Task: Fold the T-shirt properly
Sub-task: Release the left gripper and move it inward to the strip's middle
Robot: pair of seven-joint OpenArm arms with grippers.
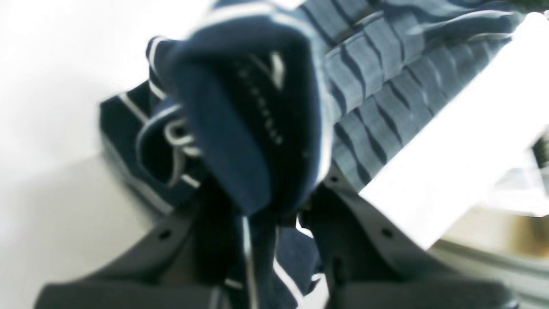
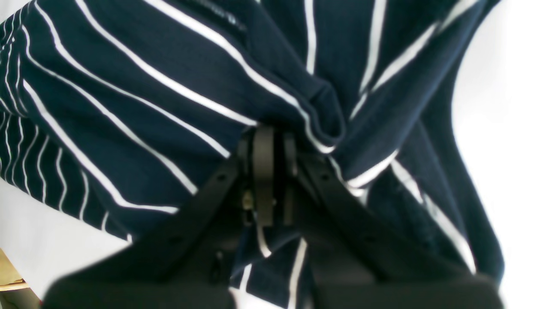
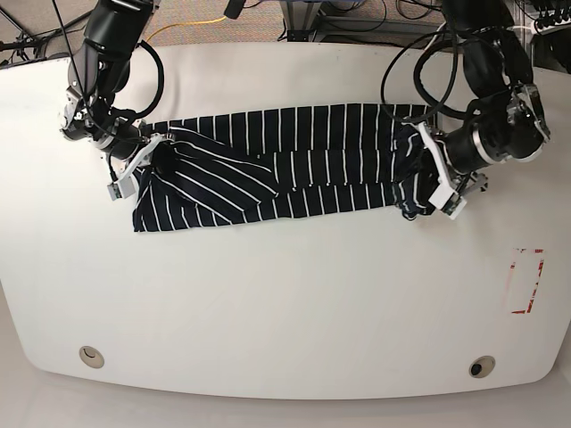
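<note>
- Shirt lies stretched in a long band across the far half of the white desk, stripes running across its width, and is the landmark for all that follows.
- At the shirt's end on the base view's left, the right gripper sits on the cloth where a folded flap spreads down into a wider panel.
- In the right wrist view the right fingers are pressed together on a bunched fold of shirt, with stripes fanning away from the pinch on both sides.
- Some cloth also hangs down between the two dark finger arms there, below the pinch.
- At the shirt's opposite end, the left gripper grips the gathered edge, where the cloth puckers into a small dark clump.
- In the left wrist view the left fingers pinch a thick roll of shirt that stands up between them; the view is blurred, so finer detail is lost.
- Behind that roll, the rest of the shirt lies flat on the desk, its stripes looking paler in the glare.
- Beyond the shirt's left-gripper end, near the desk's edge, a red-outlined rectangle is marked on the surface.
- On the near side of the shirt, two round holes sit close to the desk's front edge, well apart from each other and from the cloth.
</note>
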